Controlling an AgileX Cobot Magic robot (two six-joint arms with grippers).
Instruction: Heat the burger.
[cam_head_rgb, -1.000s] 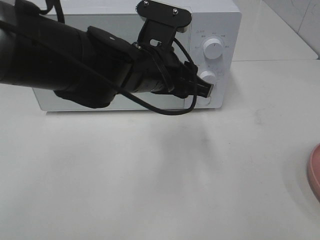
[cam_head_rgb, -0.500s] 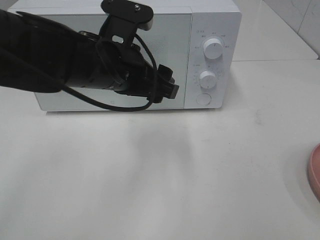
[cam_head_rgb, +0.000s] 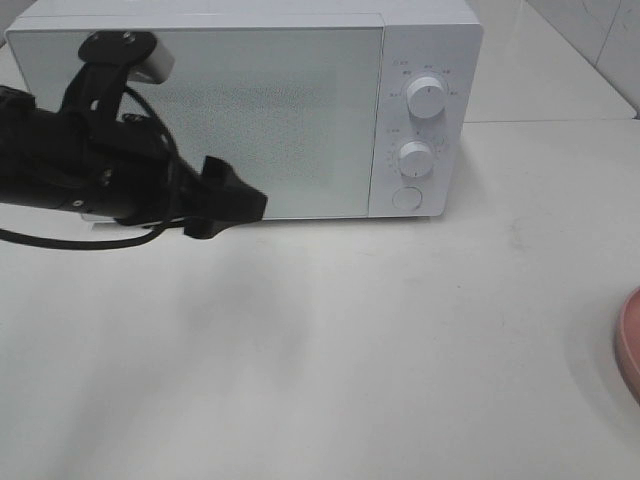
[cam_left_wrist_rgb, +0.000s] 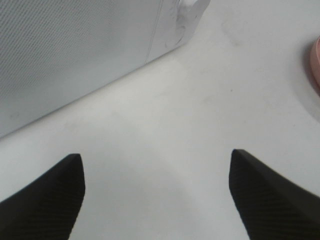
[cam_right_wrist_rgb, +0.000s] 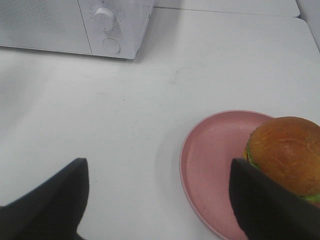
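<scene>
Hanging in front of the big white box-shaped microwave (cam_head_rgb: 250, 105), the black left pincer (cam_head_rgb: 235, 200) pointed at its shut door in the high view; there I could not tell if it was apart. A bit of the round pink plate (cam_head_rgb: 630, 345) showed at the white bench's (cam_head_rgb: 380, 340) edge.

The left wrist view showed its two tips wide apart, holding nothing.

In the right wrist view, the right pincer (cam_right_wrist_rgb: 157, 192) was spread wide too. The golden-brown burger (cam_right_wrist_rgb: 286, 152) with green lettuce sat on the plate (cam_right_wrist_rgb: 215, 155), well apart from the microwave.
</scene>
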